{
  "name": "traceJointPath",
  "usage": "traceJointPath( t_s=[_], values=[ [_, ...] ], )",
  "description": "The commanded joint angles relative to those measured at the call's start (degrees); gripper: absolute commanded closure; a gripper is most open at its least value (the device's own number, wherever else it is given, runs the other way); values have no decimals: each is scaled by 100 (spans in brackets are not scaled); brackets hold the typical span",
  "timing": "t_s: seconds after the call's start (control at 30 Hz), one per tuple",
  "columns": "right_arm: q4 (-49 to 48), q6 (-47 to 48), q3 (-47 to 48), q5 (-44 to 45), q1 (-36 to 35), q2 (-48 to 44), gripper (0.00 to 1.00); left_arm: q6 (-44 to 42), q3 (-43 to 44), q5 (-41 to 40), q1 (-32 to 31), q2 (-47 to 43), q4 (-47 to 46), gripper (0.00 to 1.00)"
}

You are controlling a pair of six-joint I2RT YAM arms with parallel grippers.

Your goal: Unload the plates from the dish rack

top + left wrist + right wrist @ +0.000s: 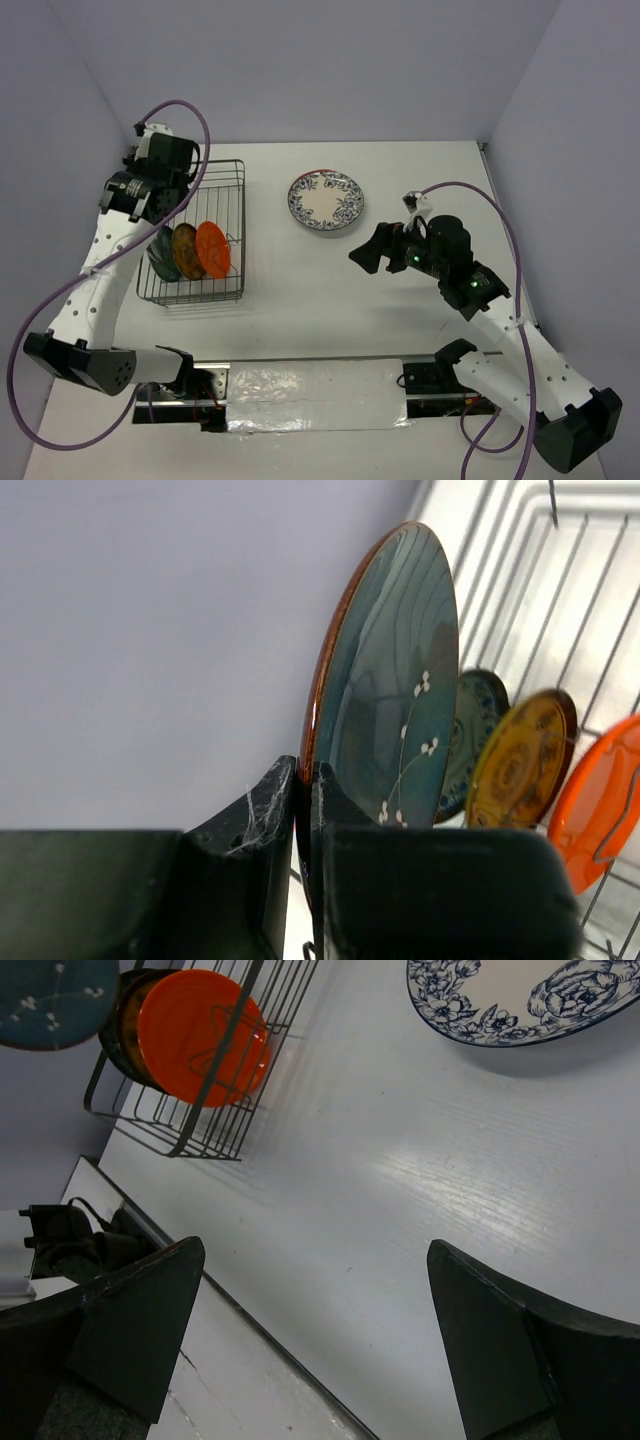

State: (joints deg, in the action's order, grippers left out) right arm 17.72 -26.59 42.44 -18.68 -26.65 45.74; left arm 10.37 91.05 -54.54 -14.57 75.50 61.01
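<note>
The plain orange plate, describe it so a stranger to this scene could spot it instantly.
Find the wire dish rack on the left side of the table. Plates stand on edge in a row at its near end, and the orange plate is the rightmost, beside a yellow-brown patterned plate. It alone is plain bright orange, with no pattern.

I can read no text, label, brand or number in any of my three views. The only markings I can make out are decoration: white blossom sprigs on the dark teal plate (pixel 390 730), ornamental patterns on the yellow-brown plate and the green one beside it, and blue flowers round the rim of the white-and-blue plate (pixel 325 200).
</note>
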Motion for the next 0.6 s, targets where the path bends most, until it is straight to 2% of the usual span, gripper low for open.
traceJointPath(
  t_s=[0.0,0.07,0.17,0.2,0.23,0.27,0.3,0.33,0.4,0.47,0.57],
  values=[
    [-14,-22,248,4,-59,-118,0,-264,860,-1137,-46,-431,-248,100],
    [-49,-30,248,4,-51,-100,0,-220,1098,-1059,-64,-501,-195,100],
    [-450,-118,160,-179,-59,-100,0,219,1713,-218,-73,-668,33,100],
    [-671,-240,108,-493,-59,-100,0,350,1924,168,-73,-851,42,100],
    [-1212,-442,-23,-923,-50,-100,0,473,1795,1068,-73,-1166,-228,100],
    [-1557,-444,-77,-927,-59,-91,0,579,1707,1504,-73,-1170,-361,100],
    [-1822,-757,-138,-1145,-68,-65,0,719,1567,1917,-73,-1535,-527,100],
    [-2216,-934,-226,-1512,-85,-21,0,860,1391,2817,-73,-1721,-738,100],
    [-3096,-1381,-271,-1761,-190,181,0,1106,777,3657,-64,-2282,-1380,100],
    [-3789,-1646,-306,-1745,-296,347,0,1580,337,4700,-73,-2601,-1801,100],
    [-4188,-1929,-166,-1421,-630,690,0,2283,-637,5792,-64,-3049,-2619,100]
  ],
)
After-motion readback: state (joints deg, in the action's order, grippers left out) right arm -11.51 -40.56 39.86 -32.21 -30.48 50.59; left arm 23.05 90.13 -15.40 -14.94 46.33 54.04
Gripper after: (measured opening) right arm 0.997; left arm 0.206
